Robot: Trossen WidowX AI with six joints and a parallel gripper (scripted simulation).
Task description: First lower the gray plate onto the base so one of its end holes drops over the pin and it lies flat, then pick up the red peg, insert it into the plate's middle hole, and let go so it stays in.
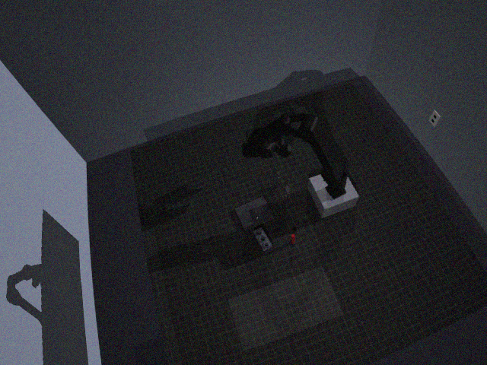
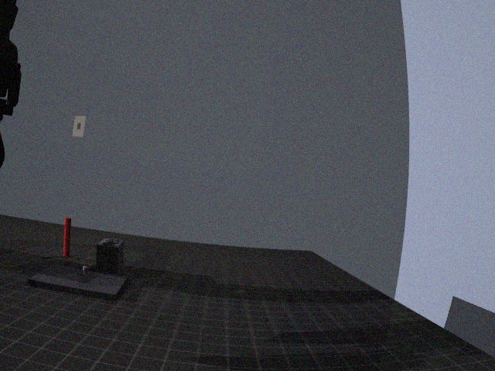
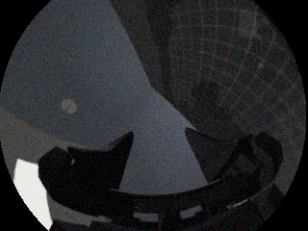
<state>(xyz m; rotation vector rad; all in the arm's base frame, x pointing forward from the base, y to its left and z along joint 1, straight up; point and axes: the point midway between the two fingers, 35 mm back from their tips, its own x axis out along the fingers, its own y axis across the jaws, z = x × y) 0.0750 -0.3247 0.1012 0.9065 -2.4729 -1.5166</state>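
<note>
The scene was very dim. In the top view the arm (image 1: 330,157) rose from its pale mount (image 1: 333,196) and folded back, so the gripper (image 1: 261,143) hung high and well away from the work pieces. The wrist view showed the gripper (image 3: 157,148) with its jaws spread wide and nothing between them; through the gap only wall and gridded table (image 3: 244,45) were visible, none of the task's things.

The base (image 1: 251,212) lay on the table in front of the mount, a flat dark slab in the exterior view (image 2: 77,282) with a small pale pin (image 2: 84,269) standing on it. Just beside the base, on the side away from the arm, the plate (image 1: 262,239) sat with its holes showing from above; in the exterior view it appeared to rest on top of a dark block (image 2: 109,257), though the gloom made that hard to confirm. It was not on the pin.

The peg (image 1: 293,238) stood upright on the table near the plate, apart from it, clearly red in the exterior view (image 2: 66,236). All of these lay far below and ahead of the jaws, untouched.
</note>
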